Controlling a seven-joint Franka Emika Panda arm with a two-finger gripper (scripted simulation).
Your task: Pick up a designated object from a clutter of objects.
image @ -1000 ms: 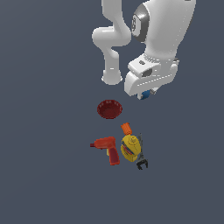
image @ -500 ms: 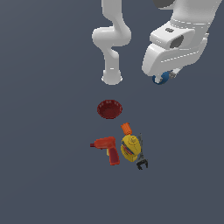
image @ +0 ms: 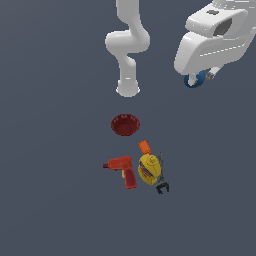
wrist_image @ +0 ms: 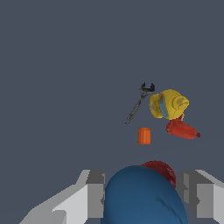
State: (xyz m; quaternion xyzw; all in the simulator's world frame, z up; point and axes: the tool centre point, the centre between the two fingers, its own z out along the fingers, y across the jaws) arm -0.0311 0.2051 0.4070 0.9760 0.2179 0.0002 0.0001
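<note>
Holding item: blue ball (wrist_image: 142,197), smooth, round, probably light and slippery, clamped at its widest girth between the fingers of my end effector (image: 196,79), carried high above the counter (image: 60,200), well apart from the clutter (image: 140,162).

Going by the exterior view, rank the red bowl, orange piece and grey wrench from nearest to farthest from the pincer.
Pincer, upper right, holds the blue ball.
1. Red bowl, just under the arm's base.
2. Orange piece, below the bowl.
3. Grey wrench, lowest.
</note>
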